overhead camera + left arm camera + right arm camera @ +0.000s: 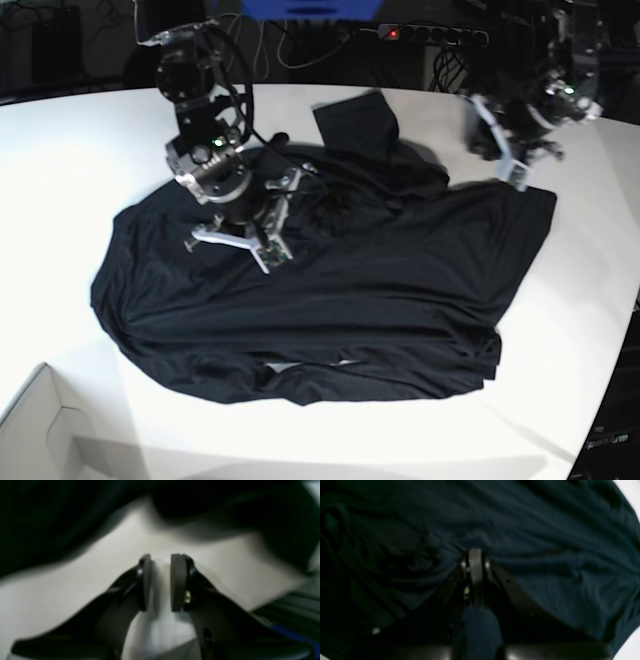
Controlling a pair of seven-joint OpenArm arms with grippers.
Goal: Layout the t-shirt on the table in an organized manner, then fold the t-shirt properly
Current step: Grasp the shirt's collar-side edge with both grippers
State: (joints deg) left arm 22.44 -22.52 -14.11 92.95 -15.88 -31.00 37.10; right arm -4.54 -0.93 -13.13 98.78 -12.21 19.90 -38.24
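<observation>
The black t-shirt (pixel 330 280) lies spread and wrinkled across the white table (pixel 400 440), with one sleeve (pixel 358 122) reaching toward the back. My right gripper (pixel 475 555) is shut, and the t-shirt's fabric (pixel 545 562) bunches in folds around its tips; in the base view it (pixel 290 195) sits over the upper left part of the garment. My left gripper (pixel 160 580) hovers above bare table (pixel 75 592), its pads a small gap apart with nothing between them. The dark cloth (pixel 50 525) lies just ahead of it. In the base view it (pixel 480 140) stays near the shirt's back right corner.
A pale cardboard box (pixel 30 430) sits at the front left corner. A power strip (pixel 430 33) and cables lie behind the table's curved back edge. The table edge shows at the right of the left wrist view, with dark cabling (pixel 287 610) beyond it.
</observation>
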